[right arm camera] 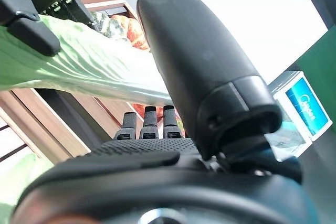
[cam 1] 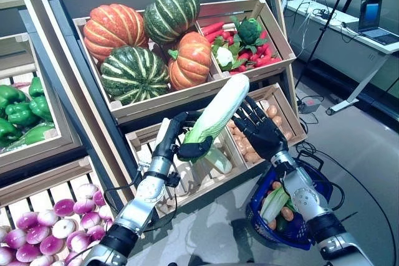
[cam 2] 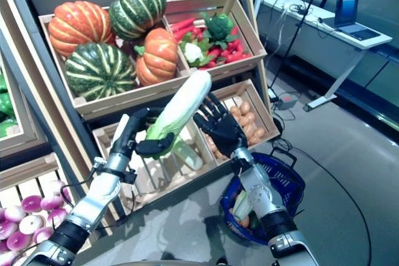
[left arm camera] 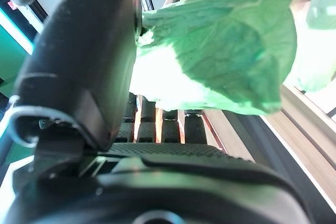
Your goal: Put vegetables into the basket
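Shows two silver-grey arms, the left arm (cam 1: 146,194) and the right arm (cam 1: 305,197), built of rounded metallic shells with black bands at the joints. Ends each in a matte black hand, the left hand (cam 1: 173,136) and the right hand (cam 1: 262,134), with slim segmented fingers, a finely textured palm and a broad, smooth thumb. Carries thin black cables and a small dark clamp just behind the left hand.

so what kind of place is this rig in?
Likely a mock grocery produce stand set up in a lab: tiered wooden crates of pumpkins and onions, a blue shopping basket on the floor, and an office desk with a laptop behind.
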`<state>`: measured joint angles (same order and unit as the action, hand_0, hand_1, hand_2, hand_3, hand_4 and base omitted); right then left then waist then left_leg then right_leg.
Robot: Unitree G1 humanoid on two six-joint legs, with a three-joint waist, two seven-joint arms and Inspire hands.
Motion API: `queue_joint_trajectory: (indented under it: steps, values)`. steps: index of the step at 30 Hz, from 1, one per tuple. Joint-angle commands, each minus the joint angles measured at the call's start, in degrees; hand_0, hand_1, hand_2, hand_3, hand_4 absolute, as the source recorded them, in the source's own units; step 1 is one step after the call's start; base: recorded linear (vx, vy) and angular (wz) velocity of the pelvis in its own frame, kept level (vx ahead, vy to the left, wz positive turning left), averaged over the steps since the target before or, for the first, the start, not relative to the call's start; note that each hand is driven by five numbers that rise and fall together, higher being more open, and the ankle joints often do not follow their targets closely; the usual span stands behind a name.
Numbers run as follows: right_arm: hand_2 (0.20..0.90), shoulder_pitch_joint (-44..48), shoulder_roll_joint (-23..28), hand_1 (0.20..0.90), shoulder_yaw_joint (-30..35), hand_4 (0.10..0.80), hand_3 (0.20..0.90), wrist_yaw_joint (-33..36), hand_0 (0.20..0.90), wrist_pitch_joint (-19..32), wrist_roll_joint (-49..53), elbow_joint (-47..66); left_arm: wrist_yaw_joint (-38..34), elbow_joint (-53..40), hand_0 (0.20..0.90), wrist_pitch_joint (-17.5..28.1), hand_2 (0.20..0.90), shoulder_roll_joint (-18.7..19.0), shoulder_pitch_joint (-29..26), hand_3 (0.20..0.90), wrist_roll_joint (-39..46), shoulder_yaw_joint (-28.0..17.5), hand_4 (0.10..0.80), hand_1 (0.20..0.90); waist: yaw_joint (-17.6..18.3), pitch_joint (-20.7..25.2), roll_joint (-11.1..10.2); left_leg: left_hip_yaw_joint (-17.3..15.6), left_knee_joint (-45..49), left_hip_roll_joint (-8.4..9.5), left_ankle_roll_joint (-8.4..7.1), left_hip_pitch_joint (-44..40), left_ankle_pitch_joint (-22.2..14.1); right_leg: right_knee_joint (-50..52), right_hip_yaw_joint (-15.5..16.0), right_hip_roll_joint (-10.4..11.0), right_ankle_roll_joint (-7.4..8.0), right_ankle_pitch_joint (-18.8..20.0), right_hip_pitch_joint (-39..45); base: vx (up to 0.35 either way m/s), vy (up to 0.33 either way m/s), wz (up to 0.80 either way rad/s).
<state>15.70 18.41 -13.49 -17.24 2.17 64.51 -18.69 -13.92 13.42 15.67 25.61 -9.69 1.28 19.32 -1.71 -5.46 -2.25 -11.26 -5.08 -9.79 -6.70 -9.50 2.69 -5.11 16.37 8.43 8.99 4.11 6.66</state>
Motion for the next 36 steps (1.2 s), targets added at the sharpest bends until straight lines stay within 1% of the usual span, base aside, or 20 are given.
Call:
queue_joint_trajectory:
  steps: [1,8,13,20,23,24,28,30,31,33,35,36]
  values:
    - [0.9,10.06,-1.4,0.9,2.82,0.8,0.9,-5.12,0.9,2.1,5.36,4.83,-1.01,-4.83,0.3,10.36,0.3,1.55,-13.34,0.3,-2.02,2.81,0.4,0.3,-0.63,4.15,-0.34,2.03,0.08,1.91,1.19,1.49,-4.22,0.8,0.51,2.17,-0.07,-3.5,3.14,0.0,0.0,0.0]
    - [0.9,12.84,-1.06,0.9,2.41,0.8,0.9,-6.02,0.9,2.05,6.41,4.07,-0.36,-5.01,0.3,10.61,0.3,2.05,-14.27,0.3,-3.58,5.01,0.4,0.3,-0.85,4.35,-0.39,2.43,0.08,2.02,1.14,1.54,-4.34,0.73,0.39,2.18,-0.02,-3.67,3.27,0.0,0.0,0.0]
    - [0.9,14.37,-0.96,0.9,2.28,0.8,0.9,-7.54,0.9,-0.11,8.24,3.75,0.26,-4.8,0.3,11.02,0.3,2.41,-14.51,0.3,-3.76,6.04,0.4,0.3,-1.01,4.48,-0.46,2.65,0.08,2.06,1.07,1.56,-4.41,0.75,0.36,2.19,-0.01,-3.75,3.3,0.0,0.0,0.0]
    - [0.9,16.49,-0.95,0.9,1.17,0.8,0.9,-14.52,0.9,-3.99,12.91,3.17,1.46,-4.32,0.3,10.77,0.3,2.7,-14.9,0.3,-1.75,7.08,0.4,0.3,-1.35,4.67,-0.57,3.0,0.08,2.03,0.97,1.65,-4.39,0.84,0.42,2.1,-0.1,-4.01,3.39,0.0,0.0,0.0]
    - [0.9,17.04,-0.65,0.9,1.03,0.8,0.9,-15.92,0.9,-4.23,12.73,3.35,1.55,-3.95,0.3,11.33,0.3,2.77,-14.77,0.3,-2.25,7.15,0.4,0.3,-1.48,4.78,-0.65,3.17,0.08,2.02,0.93,1.64,-4.42,0.87,0.49,2.06,-0.14,-4.07,3.44,0.0,0.0,0.0]
    - [0.9,17.4,-0.43,0.9,1.01,0.8,0.9,-15.84,0.9,-3.57,12.39,3.32,1.25,-3.78,0.3,11.75,0.3,2.91,-14.75,0.3,-2.78,7.39,0.4,0.3,-1.49,4.87,-0.68,3.22,0.08,2.03,0.92,1.68,-4.44,0.87,0.46,2.02,-0.18,-4.14,3.42,0.0,0.0,0.0]
    - [0.9,18.16,0.11,0.9,1.24,0.8,0.9,-11.57,0.9,-0.04,9.49,3.39,-0.16,-4.2,0.3,12.2,0.3,3.45,-15.15,0.3,-5.33,7.85,0.4,0.3,-1.36,4.88,-0.7,3.28,0.08,2.02,0.93,1.8,-4.32,0.94,0.16,1.96,-0.18,-4.12,3.25,0.0,0.0,0.0]
    - [0.9,18.52,0.69,0.9,1.26,0.8,0.9,-5.81,0.9,3.87,3.08,3.55,-1.97,-5.01,0.3,11.96,0.3,3.92,-15.76,0.3,-8.23,8.15,0.4,0.3,-1.12,4.76,-0.69,3.38,0.08,2.08,0.98,1.98,-4.26,1.02,-0.21,1.9,-0.21,-4.1,2.94,0.0,0.0,0.0]
    - [0.9,18.65,0.74,0.9,1.19,0.8,0.9,-4.24,0.9,4.43,2.11,3.65,-2.42,-5.09,0.3,11.83,0.3,3.94,-15.91,0.3,-8.56,8.31,0.4,0.3,-1.03,4.72,-0.67,3.38,0.08,2.08,0.98,1.99,-4.24,1.03,-0.32,1.9,-0.2,-4.06,2.87,0.0,0.0,0.0]
    - [0.9,18.94,0.8,0.9,1.07,0.8,0.9,1.96,0.9,7.5,-2.98,4.05,-5.2,-5.57,0.3,11.35,0.3,4.26,-16.55,0.3,-11.44,8.84,0.4,0.3,-0.61,4.38,-0.58,3.26,0.08,2.09,1.01,1.98,-4.15,1.12,-0.8,1.88,-0.15,-3.95,2.64,0.0,0.0,0.0]
    - [0.9,18.86,0.82,0.9,1.0,0.8,0.9,5.75,0.9,8.49,-6.05,4.95,-6.64,-6.05,0.3,10.85,0.3,4.25,-16.78,0.3,-13.32,8.94,0.4,0.3,-0.38,4.18,-0.55,3.2,0.08,2.09,1.02,1.92,-4.14,1.1,-1.12,1.86,-0.15,-3.92,2.63,0.0,0.0,0.0]
    - [0.9,18.76,0.71,0.9,0.95,0.8,0.9,10.65,0.9,9.37,-10.38,5.5,-7.9,-6.6,0.3,10.17,0.3,4.22,-16.97,0.3,-14.61,9.07,0.4,0.3,-0.21,4.03,-0.49,3.17,0.08,2.13,1.03,1.91,-4.16,1.0,-1.4,1.85,-0.11,-3.83,2.62,0.0,0.0,0.0]
